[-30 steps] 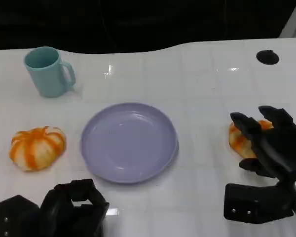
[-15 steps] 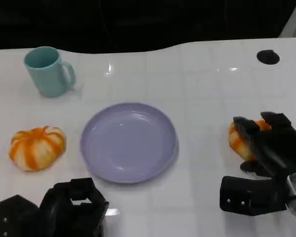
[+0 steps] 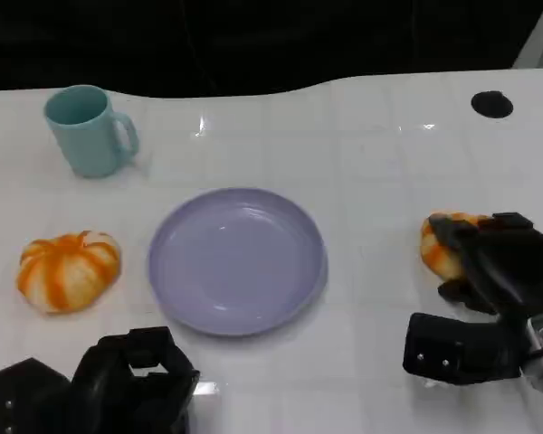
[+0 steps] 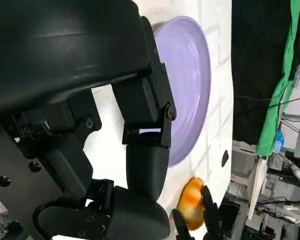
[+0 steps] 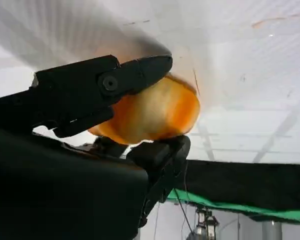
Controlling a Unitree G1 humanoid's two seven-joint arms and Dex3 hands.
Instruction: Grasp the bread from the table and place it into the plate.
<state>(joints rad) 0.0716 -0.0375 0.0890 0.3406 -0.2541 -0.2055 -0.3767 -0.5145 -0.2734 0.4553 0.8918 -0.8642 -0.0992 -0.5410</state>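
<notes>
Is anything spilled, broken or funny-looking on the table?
Nothing stands out. The mug stands upright, the plate lies flat, one bread sits beside it, and the right hand is closing around the other bread.

Quick headcount of what's on the desk (image 3: 380, 163)

Two orange breads: one striped bread (image 3: 69, 269) at the left middle of the head view, and a second bread (image 3: 442, 246) at the right middle, with the right robot hand (image 3: 498, 271) closing around it. One lavender plate (image 3: 237, 260) dead center. One teal mug (image 3: 89, 130) in the upper left. One small black round spot (image 3: 491, 104) in the upper right, can't tell what it is. Two black robot hands total, the left robot hand (image 3: 118, 384) sitting at the lower left with its fingers curled in on nothing.
</notes>
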